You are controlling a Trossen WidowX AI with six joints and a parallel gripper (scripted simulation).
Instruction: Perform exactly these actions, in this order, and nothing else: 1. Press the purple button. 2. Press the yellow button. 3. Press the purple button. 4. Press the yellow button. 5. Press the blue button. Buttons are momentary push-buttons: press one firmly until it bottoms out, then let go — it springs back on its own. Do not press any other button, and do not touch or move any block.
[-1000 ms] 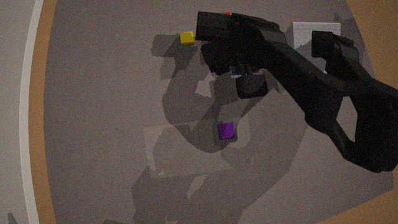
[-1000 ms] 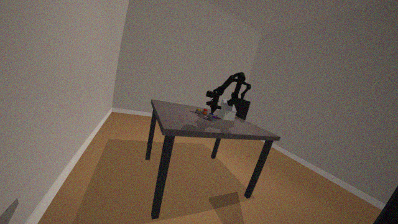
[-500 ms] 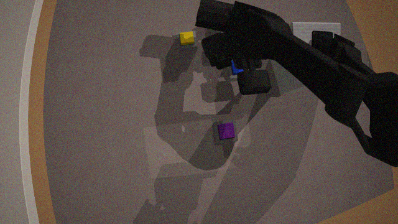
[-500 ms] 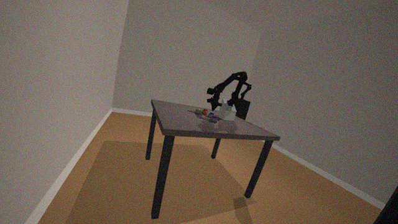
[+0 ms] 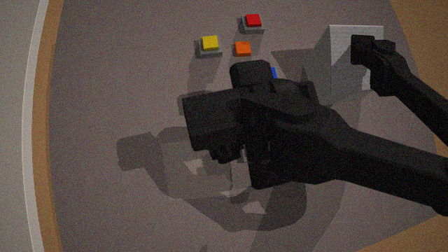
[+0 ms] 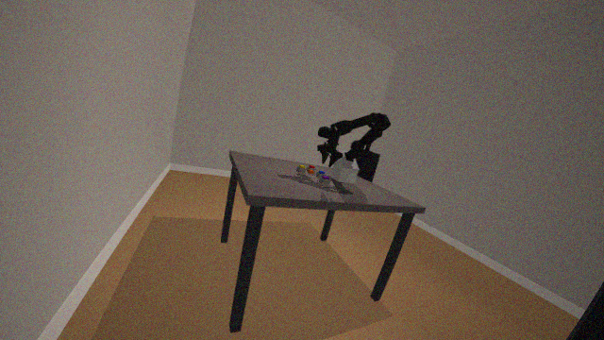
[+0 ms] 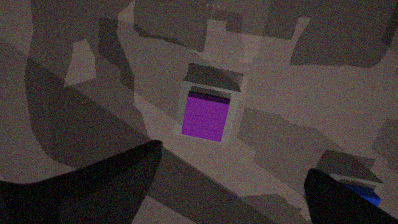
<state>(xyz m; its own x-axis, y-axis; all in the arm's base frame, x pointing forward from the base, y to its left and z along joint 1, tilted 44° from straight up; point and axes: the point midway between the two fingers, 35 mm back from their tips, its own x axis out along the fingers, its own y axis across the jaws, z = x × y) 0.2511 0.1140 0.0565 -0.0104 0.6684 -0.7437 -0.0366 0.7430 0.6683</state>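
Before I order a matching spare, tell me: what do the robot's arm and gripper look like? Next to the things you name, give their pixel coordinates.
The arm (image 5: 381,154) (image 6: 351,126) is matte black, with long, smooth links and chunky joints. The gripper (image 6: 328,161) (image 7: 232,162) is black too, with two tapering fingers. No markings are readable.
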